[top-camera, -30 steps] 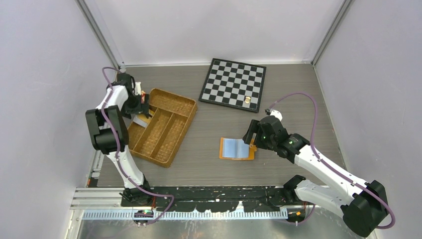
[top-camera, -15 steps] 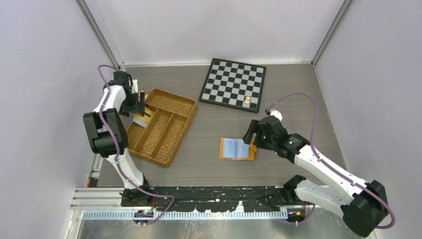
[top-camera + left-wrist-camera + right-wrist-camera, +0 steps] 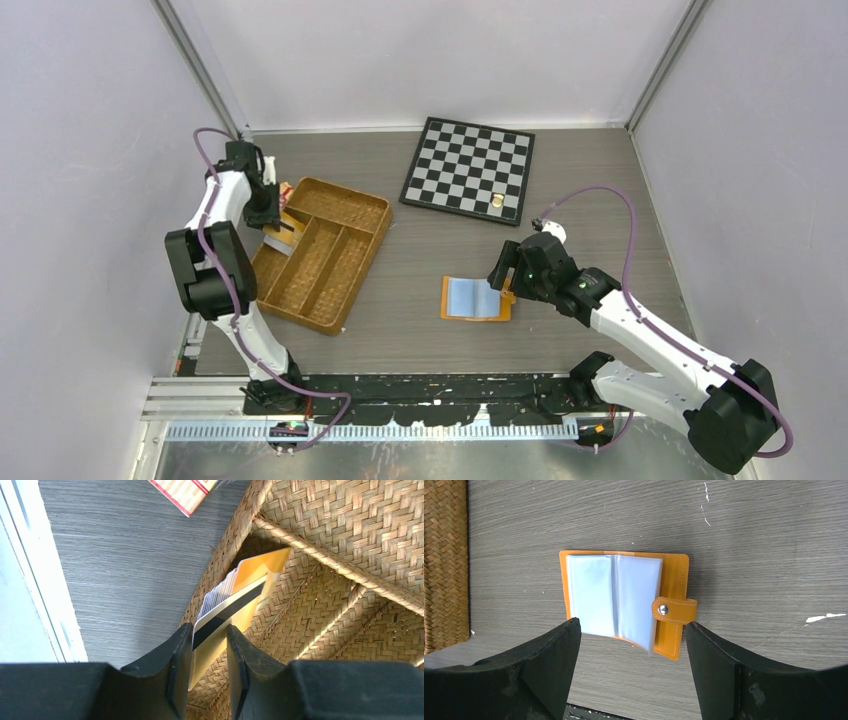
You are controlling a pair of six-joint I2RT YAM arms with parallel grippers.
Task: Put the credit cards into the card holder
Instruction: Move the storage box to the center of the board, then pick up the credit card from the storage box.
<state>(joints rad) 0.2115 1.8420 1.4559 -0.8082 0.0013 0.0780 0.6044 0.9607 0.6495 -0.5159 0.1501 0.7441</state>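
Left gripper [image 3: 210, 645] pinches credit cards [image 3: 240, 590] at 10 o'clock of the woven tray [image 3: 350, 540]. Right gripper [image 3: 631, 627] gapes wide over the card holder [image 3: 672, 580]

Bright, even light — soft shadows, sharp focus.

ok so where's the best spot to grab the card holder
Probably the orange cover edge by the snap tab, coming from above: the card holder lies open and flat on the table, with its widest bare strip there, beside the clear sleeves.
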